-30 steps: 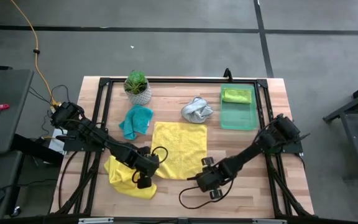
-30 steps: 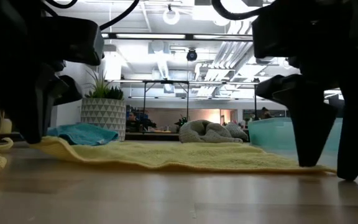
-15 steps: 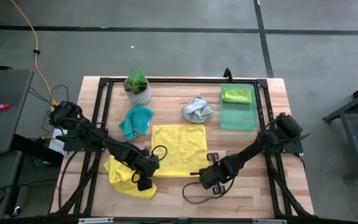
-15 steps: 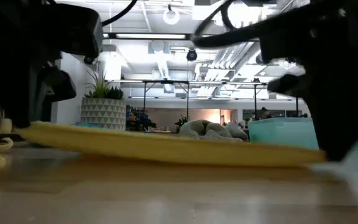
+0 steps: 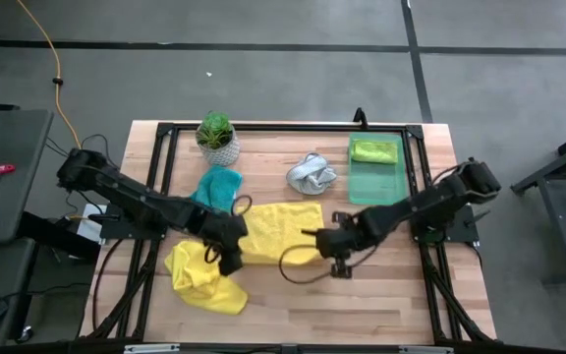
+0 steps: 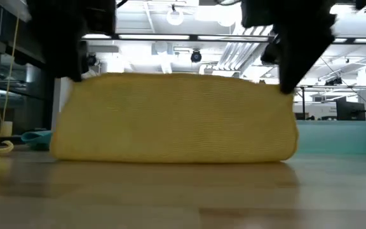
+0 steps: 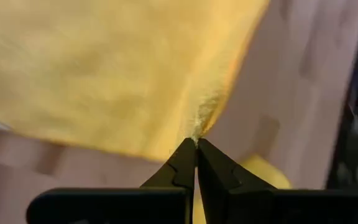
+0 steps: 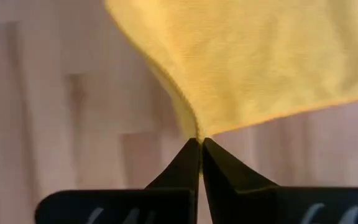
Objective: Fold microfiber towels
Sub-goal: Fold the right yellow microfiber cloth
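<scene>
Two grippers, left gripper [image 5: 226, 246] and right gripper [image 5: 324, 242], are holding the yellow towel [image 5: 273, 229], jaws clamped on its corners, just below the grey-white towel [image 5: 310, 173].

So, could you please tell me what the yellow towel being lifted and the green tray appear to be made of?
The yellow towel looks like soft microfiber cloth, matte, with a fine knit-like texture, and it drapes in a fold. The green tray looks like translucent plastic, smooth and slightly glossy; a lime green cloth lies in it.
</scene>
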You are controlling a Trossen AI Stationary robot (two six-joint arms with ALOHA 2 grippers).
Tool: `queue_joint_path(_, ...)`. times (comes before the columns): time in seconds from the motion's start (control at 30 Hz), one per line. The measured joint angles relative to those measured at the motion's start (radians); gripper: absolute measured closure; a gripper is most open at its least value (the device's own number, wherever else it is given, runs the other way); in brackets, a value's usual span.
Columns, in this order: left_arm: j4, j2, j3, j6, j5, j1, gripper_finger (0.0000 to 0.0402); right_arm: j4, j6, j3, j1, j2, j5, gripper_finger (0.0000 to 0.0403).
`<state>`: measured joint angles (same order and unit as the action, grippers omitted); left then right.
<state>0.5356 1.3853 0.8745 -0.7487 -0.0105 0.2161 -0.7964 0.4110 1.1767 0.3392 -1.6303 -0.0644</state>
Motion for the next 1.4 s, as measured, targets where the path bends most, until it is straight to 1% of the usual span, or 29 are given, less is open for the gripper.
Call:
queue_joint_path(0.1, 0.043, -0.011, -0.011, 0.024, -0.035, -0.043, 0.0401, 0.008, 0.009, 0.000, -0.059, -0.006, -0.016, 0.0402)
queue_joint_path(0.17, 0.026, -0.005, -0.022, 0.026, -0.047, -0.062, 0.0401, 0.001, 0.019, 0.000, -0.092, -0.008, -0.041, 0.0402)
queue_joint_path(0.27, 0.046, -0.001, -0.047, 0.022, -0.077, -0.079, 0.0401, 0.004, 0.045, 0.000, -0.139, -0.008, -0.092, 0.0402)
queue_joint_path(0.37, 0.050, 0.012, -0.067, -0.026, -0.128, -0.079, 0.0401, 0.001, 0.061, 0.000, -0.184, -0.008, -0.109, 0.0403)
queue_joint_path(0.6, 0.044, 0.011, -0.095, -0.119, -0.242, -0.079, 0.0401, 0.017, 0.098, -0.040, -0.260, -0.008, -0.107, 0.0403)
queue_joint_path(0.8, 0.044, 0.011, -0.095, -0.144, -0.325, -0.079, 0.0401, 0.087, 0.132, -0.095, -0.299, -0.008, -0.100, 0.0403)
queue_joint_path(0.9, 0.044, 0.011, -0.095, -0.165, -0.336, -0.079, 0.0401, 0.155, 0.150, -0.113, -0.308, -0.008, -0.099, 0.0403)
queue_joint_path(1.0, 0.044, 0.011, -0.095, -0.166, -0.337, -0.079, 0.0401, 0.186, 0.176, -0.128, -0.316, -0.008, -0.092, 0.0403)
queue_joint_path(1.2, 0.049, 0.043, -0.095, -0.202, -0.365, -0.079, 0.0401, 0.200, 0.192, -0.129, -0.336, -0.016, -0.094, 0.0403)
queue_joint_path(1.33, 0.042, 0.079, -0.096, -0.210, -0.403, -0.092, 0.0401, 0.221, 0.203, -0.129, -0.352, -0.053, -0.092, 0.0403)
queue_joint_path(1.4, 0.041, 0.091, -0.094, -0.210, -0.406, -0.105, 0.0401, 0.225, 0.217, -0.129, -0.359, -0.074, -0.092, 0.0403)
